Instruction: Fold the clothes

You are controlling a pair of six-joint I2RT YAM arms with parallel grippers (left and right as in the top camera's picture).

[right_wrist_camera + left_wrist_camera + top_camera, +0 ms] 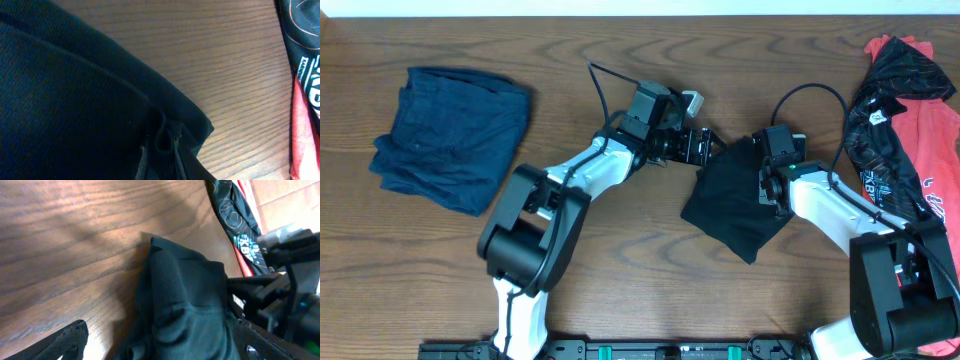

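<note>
Black T-shirt (725, 205) bunched, right gripper (767, 180) pinching edge; left gripper (705, 148) spread alongside

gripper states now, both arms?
Left gripper: open, holding nothing, at the edge of the black T-shirt.
Right gripper: shut on the black T-shirt.

Dark brown wood-grain table (420, 270), matte, soft even light. Pale strip (520, 6) beyond far edge. Black rail (650, 352) along near edge.
</note>
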